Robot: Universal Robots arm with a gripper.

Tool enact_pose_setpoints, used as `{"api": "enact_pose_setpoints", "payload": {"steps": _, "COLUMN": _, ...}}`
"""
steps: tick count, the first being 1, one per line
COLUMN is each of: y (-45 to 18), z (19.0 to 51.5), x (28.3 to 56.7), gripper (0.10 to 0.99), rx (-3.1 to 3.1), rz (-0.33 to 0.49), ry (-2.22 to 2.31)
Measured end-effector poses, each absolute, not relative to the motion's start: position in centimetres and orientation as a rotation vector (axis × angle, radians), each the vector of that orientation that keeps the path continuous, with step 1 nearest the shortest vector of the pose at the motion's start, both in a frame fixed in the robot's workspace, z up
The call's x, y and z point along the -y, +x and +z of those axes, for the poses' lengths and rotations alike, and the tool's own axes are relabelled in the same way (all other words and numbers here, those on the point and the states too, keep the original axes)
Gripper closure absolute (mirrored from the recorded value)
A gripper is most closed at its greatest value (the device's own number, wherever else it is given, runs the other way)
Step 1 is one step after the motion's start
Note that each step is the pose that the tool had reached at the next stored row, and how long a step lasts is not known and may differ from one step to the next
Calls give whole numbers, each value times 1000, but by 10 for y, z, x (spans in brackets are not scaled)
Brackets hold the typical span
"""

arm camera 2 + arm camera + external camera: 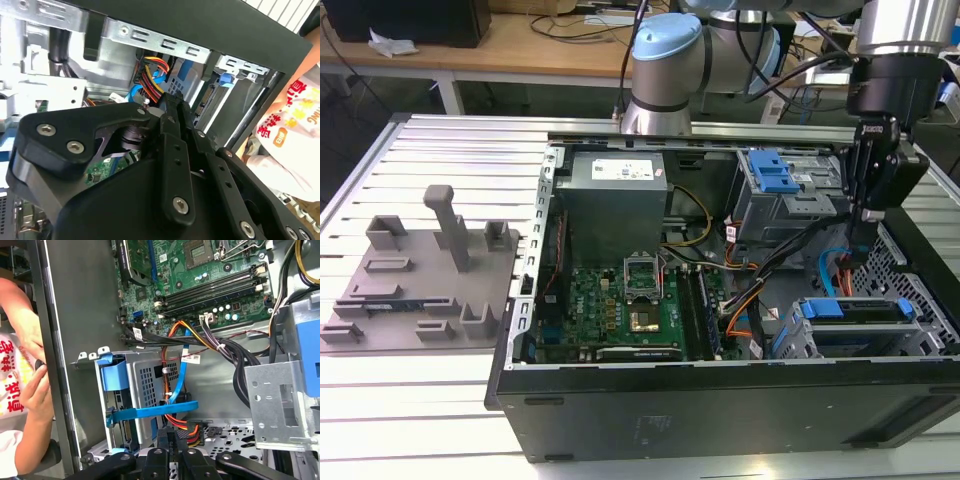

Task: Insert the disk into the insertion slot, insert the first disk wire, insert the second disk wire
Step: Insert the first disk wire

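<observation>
— Where has the disk got to?

— It's in. The disk (pixel 860 308), blue carrier and all, lies flat in the insertion slot (pixel 150 382). That's the grey perforated cage at the exterior view's right, near the front wall of the computer case (pixel 720 410). In the first wrist view the carrier's blue end shows at the mouth of the cage.

— And the claw?

— The claw (pixel 169 434) hangs inside the case, between that cage and the taller bay (pixel 790 205) with the blue latch (pixel 775 175). Its fingers (pixel 172 130) are drawn close together. The tips sit right at a black plug (pixel 194 432) that carries red, orange and yellow wires (whether they actually pinch it, I can't tell).

— Any other cabling nearby?

— A flat blue cable (pixel 181 375) runs down along the cage's perforated wall. A thick black bundle (pixel 220 347) crosses above it from the motherboard (pixel 625 300).

— Anything outside the case?

— A person's hand (pixel 35 385) is at the outer wall of the case in the first wrist view. A grey fixture plate (pixel 420 275) lies on the slatted counter (pixel 420 150) at the exterior view's left, just beside the case.
</observation>
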State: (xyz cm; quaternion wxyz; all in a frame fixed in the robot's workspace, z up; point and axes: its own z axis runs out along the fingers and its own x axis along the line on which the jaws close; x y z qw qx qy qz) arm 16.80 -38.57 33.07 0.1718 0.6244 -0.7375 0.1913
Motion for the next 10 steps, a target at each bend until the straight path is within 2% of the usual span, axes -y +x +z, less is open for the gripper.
{"api": "enact_pose_setpoints", "payload": {"steps": 10, "y": 168, "z": 354, "x": 414, "gripper": 918, "rx": 2179, "rz": 406, "ry": 1847}}
